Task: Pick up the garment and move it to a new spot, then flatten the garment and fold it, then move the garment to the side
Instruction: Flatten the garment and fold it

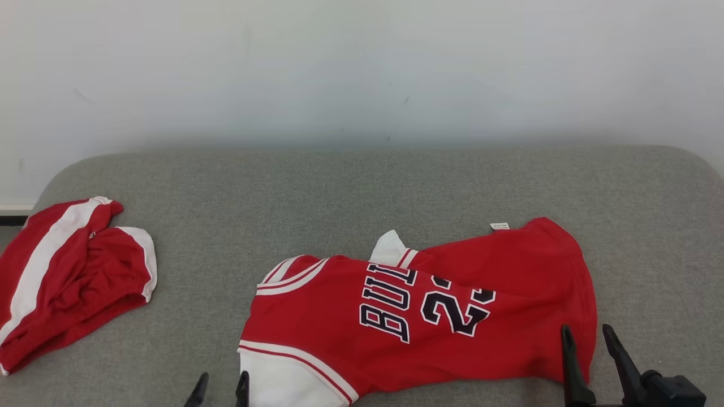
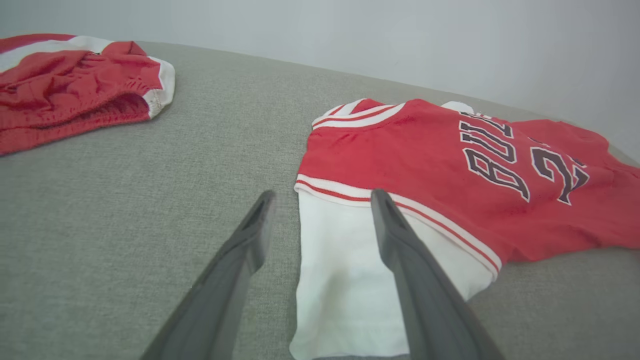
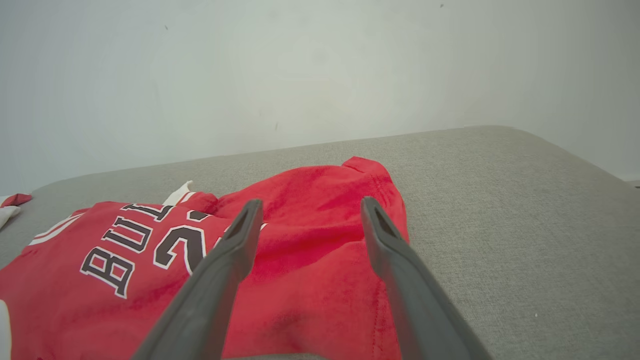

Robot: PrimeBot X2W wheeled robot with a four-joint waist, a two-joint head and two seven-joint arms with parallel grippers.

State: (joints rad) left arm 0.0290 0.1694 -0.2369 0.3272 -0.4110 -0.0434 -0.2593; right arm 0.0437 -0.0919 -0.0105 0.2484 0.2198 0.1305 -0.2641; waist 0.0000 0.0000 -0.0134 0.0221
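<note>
**Garment** (image 1: 441, 305): red jersey with dark lettering, a number and white trim. Lies near the front edge of the grey fabric-covered worktop (image 1: 362, 186), right of centre. Mostly spread out, rumpled toward the hem. Long axis across the head view from left to right, tilting slightly away at the right. Shoulder end with white sleeve (image 2: 345, 270) toward the robot's left, hem toward its right.

**Left end effector** (image 1: 223, 376): fingers parted, nothing held. Stands at the garment's near left corner. In the left wrist view, one finger over the white sleeve, the other over bare worktop just beside it. Contact with the cloth: cannot tell.

**Right end effector** (image 1: 586, 329): fingers parted, nothing held. Stands at the near right, at the hem corner, one finger over red cloth and the other just past its edge.

**Relation:** one end effector at each end of the long axis, each arm nearer its own end. Judged well placed for a two-handed pinch and lift, shoulder side left, hem side right.

**Second garment** (image 1: 68, 271): red and white, bunched at the worktop's far left, well apart from the jersey.
</note>
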